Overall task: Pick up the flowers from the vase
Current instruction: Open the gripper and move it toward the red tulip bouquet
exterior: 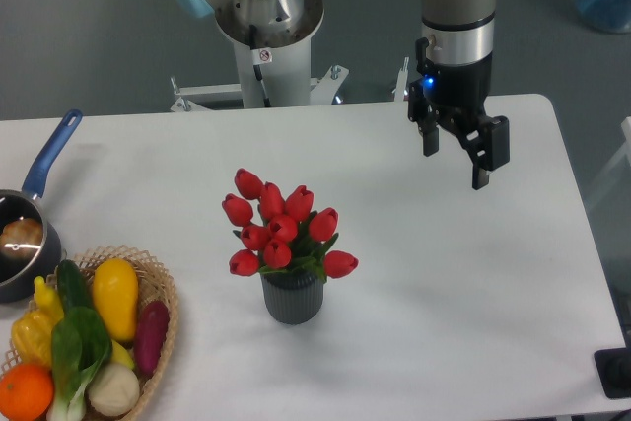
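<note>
Gripper: the black two-finger gripper [455,158] hangs from the grey arm above the far right part of the white table [473,322], fingers spread apart with nothing between them.

Flowers: the bunch of red tulip buds with green leaves [281,229] stands in the vase near the middle of the table, well apart from the gripper, toward the near-left of it.

Vase: the small dark grey ribbed cylindrical vase [293,298] sits upright, closer to the front edge than the back; the stems are hidden inside its mouth.

Step in hand: by my judgement, the approach; nothing is grasped yet.

Doing it well: the buds spread wider than the vase mouth, so closing on the leaves and stems just above the rim would likely hold better than pinching loose heads. Coming in from the right side, low, then lifting straight up should draw the stems out without tipping the vase.

Risk: the vase looks light and may rise with the bunch or topple if the pull is slanted.

Around: a wicker basket of coloured vegetables and fruit [158,288] sits at the front left corner; a blue-handled metal saucepan [30,219] lies at the left edge, with something pale inside.

In the way: nothing stands between gripper and flowers; basket and saucepan are both left of the vase, off the likely path.
</note>
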### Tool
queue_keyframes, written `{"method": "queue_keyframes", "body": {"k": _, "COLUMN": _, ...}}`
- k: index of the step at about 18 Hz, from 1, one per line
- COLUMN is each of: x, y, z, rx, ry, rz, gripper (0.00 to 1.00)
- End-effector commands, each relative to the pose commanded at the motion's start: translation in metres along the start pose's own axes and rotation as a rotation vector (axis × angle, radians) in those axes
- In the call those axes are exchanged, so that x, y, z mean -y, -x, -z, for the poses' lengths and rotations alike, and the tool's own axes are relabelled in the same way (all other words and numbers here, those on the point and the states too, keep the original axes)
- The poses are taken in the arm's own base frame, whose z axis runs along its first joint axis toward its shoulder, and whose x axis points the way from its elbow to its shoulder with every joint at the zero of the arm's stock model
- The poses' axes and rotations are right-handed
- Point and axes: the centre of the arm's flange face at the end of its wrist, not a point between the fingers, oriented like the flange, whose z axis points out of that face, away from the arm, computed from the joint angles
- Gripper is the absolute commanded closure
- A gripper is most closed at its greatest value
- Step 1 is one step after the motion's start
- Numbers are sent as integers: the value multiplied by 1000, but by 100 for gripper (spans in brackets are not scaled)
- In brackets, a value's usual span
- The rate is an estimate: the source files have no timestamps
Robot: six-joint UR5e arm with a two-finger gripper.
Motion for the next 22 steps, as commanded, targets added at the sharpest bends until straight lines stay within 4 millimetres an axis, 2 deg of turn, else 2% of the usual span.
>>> {"method": "queue_keyframes", "body": {"k": 9, "x": 5, "y": -5, "z": -7, "rx": -12, "ry": -37, "rz": -2, "gripper": 0}}
{"method": "queue_keyframes", "body": {"k": 12, "x": 0, "y": -10, "z": -19, "rx": -31, "ry": -114, "rz": 44, "gripper": 0}}
{"method": "queue_keyframes", "body": {"k": 18, "x": 5, "y": -18, "z": -41, "rx": -77, "ry": -152, "rz": 109, "gripper": 0}}
{"method": "queue_keyframes", "body": {"k": 22, "x": 16, "y": -33, "z": -58, "rx": -123, "ry": -253, "rz": 168, "gripper": 0}}
